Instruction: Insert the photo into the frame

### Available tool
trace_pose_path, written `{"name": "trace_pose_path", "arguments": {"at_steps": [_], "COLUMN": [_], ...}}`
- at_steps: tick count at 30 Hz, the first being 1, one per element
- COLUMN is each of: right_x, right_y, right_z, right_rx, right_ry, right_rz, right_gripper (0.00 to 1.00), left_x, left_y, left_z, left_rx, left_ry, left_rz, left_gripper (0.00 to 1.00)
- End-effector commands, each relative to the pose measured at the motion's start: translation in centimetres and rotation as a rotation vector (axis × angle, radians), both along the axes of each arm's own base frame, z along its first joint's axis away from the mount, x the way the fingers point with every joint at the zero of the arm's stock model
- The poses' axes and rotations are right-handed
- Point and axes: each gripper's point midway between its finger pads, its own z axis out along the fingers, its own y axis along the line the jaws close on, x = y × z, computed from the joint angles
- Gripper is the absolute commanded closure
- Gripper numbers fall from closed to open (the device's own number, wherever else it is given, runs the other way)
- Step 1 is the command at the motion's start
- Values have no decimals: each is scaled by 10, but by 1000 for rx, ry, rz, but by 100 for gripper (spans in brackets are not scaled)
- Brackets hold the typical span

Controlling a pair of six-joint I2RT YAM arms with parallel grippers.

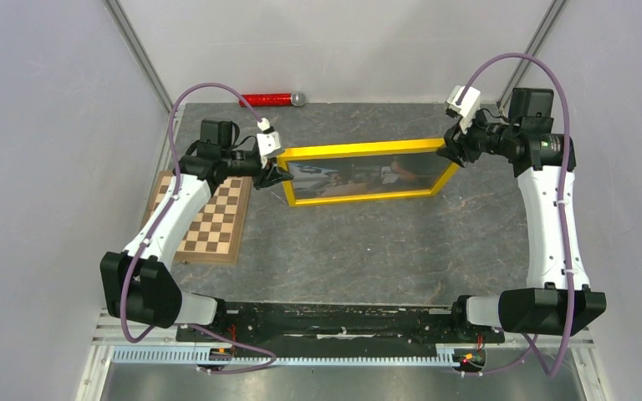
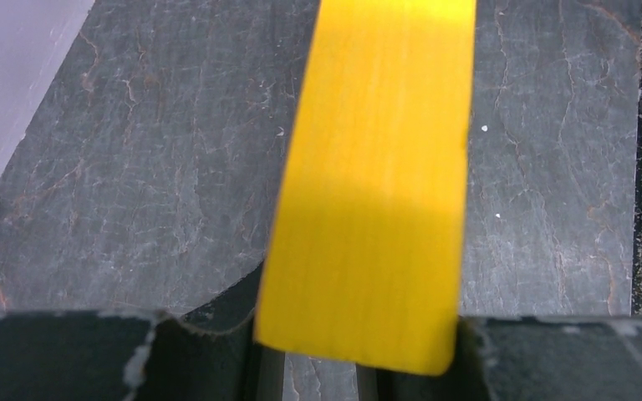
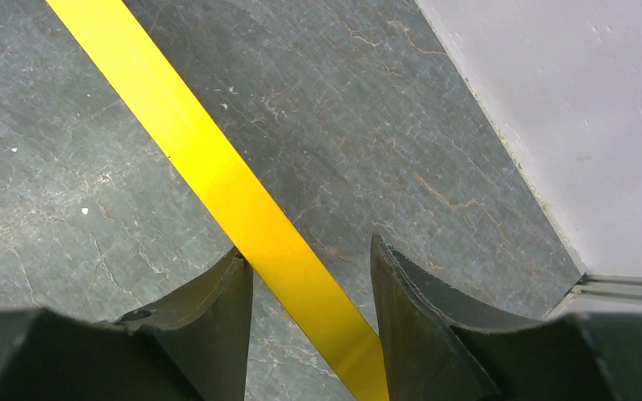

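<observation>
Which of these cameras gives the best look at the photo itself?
The top external view. Only there does the photo show, a dark print inside the frame. Both wrist views sit too close: each shows just a yellow rail of the frame over the grey table, no photo.

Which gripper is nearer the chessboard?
The left gripper, at the frame's left end beside the chessboard; the right gripper is at the frame's opposite end.

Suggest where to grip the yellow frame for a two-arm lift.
Take the frame by its two short end rails, one gripper from each outer end. The rails are thin enough to fit between fingers, and the photo fills the middle. The left gripper and right gripper sit at those ends.
</observation>
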Motion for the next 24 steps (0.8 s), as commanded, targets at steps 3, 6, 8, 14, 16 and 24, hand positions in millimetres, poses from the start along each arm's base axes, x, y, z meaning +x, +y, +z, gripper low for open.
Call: {"name": "trace_pose_path", "arguments": {"at_steps": [3,6,8,14,16,24], "right_x": [41,44,45,46,47,49], "right_y": [-29,-31,-32,-32,-33,-38], "right_z": [17,16,15,17,19,28], "right_rx": [25,22,15,5,3,26], "right_ry": [-84,-88,-92,-110,-117,-153], "right_rz": [-205,-208,-211,-201,-209,-257], "right_gripper": [98,91,86,59,50,16], "left_x": [-55,-56,-57,-58,-57,-55], "left_y": [-25,-25,-25,-25,-24,-21], "left_z": [17,19,19,19,18,18], "left_rx": [-120,-122,-122,-124,-115,-95], "left_ry": [232,226,217,190,180,168], "left_rz": [-116,-120,-128,-148,-145,-128], "left_gripper": [98,98,98,98,98,98]}}
